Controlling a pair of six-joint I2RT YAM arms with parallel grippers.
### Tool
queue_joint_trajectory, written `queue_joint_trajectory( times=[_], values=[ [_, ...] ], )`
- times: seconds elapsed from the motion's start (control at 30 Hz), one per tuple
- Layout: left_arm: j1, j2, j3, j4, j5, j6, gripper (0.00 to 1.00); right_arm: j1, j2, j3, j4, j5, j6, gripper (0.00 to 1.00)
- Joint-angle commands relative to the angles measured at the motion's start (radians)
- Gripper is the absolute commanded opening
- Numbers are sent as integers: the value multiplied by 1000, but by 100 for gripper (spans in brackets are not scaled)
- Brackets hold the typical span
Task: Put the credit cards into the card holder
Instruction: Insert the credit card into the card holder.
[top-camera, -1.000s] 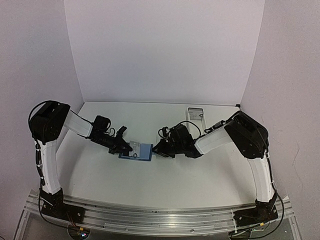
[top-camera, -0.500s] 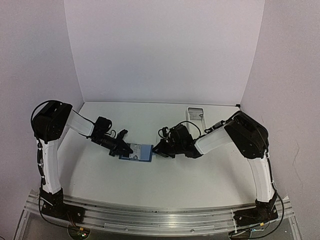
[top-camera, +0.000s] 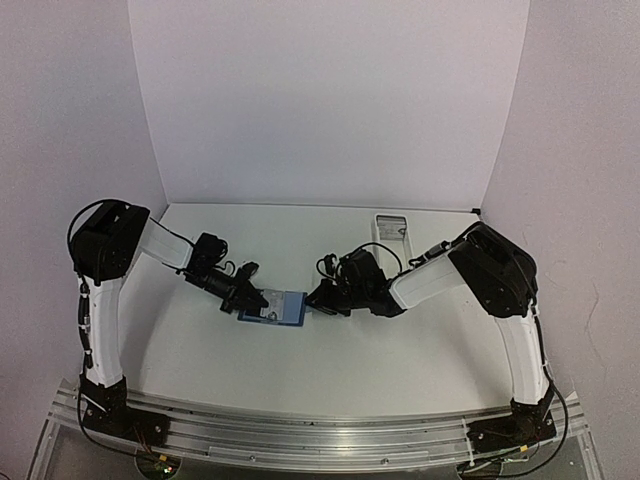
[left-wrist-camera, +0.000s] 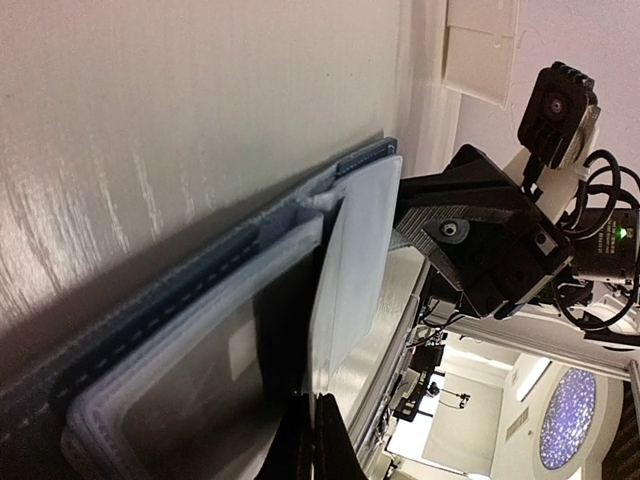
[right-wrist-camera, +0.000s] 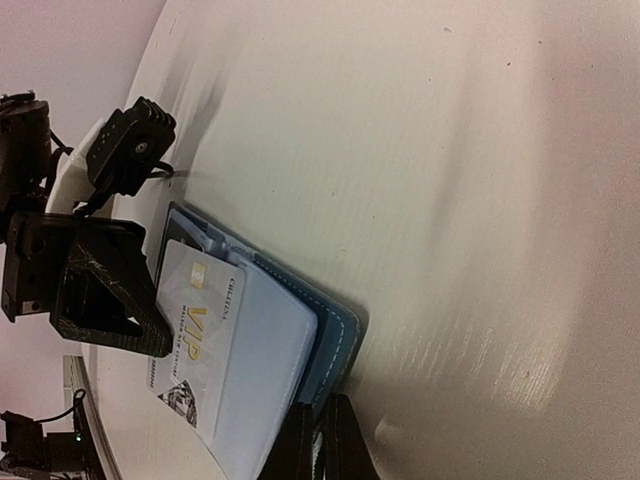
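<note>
My L gripper (top-camera: 247, 294) has its fingers together, tips down on the left end of the open card holder (top-camera: 285, 303). In the L wrist view they meet as one dark wedge, and I can't tell if a thin edge is nipped btw them. My R gripper (top-camera: 318, 298) is closed too and looks clamped on the card holder's right edge, pinning it flat.

Btw the two lies a pale card (right-wrist-camera: 200, 340) w/ VIP lettering, on the inner face. Its right part seems tucked under a light-blue pocket flap (left-wrist-camera: 355, 270); the left part is out. The card holder sits mid table (top-camera: 330, 370), a bit left of centre. A white tray (top-camera: 390, 228) is well apart at the back, a bit right of centre.

Step, as I judge it: seat this card.
- Keep the R clamp firm so the card holder doesn't skate right.
- Push w/ L low & flat along the card's long axis, toward the right & slow, so the card slides under the pocket flap instead of buckling or riding over it.
- Go easy on downforce, since that would prob squeeze the pocket shut.
- Stop when the card's end is flush.

Vs 1 s ago: my L gripper has eased slightly right & nearer, and the L elbow has swung in a little. R arm & card holder show no real shift.
</note>
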Motion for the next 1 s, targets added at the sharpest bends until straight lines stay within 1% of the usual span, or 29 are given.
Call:
queue_joint_trajectory(
  times=[0.0, 0.1, 0.2, 0.4, 0.53, 0.63, 0.67, 0.7, 0.77, 0.83, 0.9, 0.97],
  values=[
    [-21, 52, 0, -100, -35, 19, 0, 7, 33, -5, -29, -11, -5, 5],
    [-45, 76, 55, -103, -40, 60, 0, 8, 49, 12, -21, -24, -3, 4],
    [-56, 93, 97, -109, -33, 62, 0, 8, 53, 15, -17, -25, -5, 4],
    [-102, 128, 122, -55, -34, -21, 0, 8, 63, 14, 2, -30, -1, 4],
    [-121, 139, 138, -47, -52, -46, 0, 7, 60, 5, 10, -28, -3, 4],
    [-122, 133, 168, -133, -91, -22, 14, 7, 54, -9, 14, -26, -1, 3],
    [-122, 118, 188, -211, -132, 9, 28, 7, 49, -17, 18, -17, -2, 3],
    [-122, 111, 196, -239, -148, 19, 33, 8, 47, -20, 18, -14, -2, 3],
    [-122, 92, 233, -323, -204, 40, 51, 7, 46, -20, 22, -14, -4, 3],
    [-124, 93, 297, -407, -252, 54, 63, 8, 45, -15, 23, -18, -6, 3],
    [-131, 104, 352, -475, -282, 72, 67, 7, 42, -14, 23, -18, -10, 3],
    [-141, 117, 405, -520, -314, 88, 68, 7, 36, -16, 24, -15, -12, 3]
  ],
)
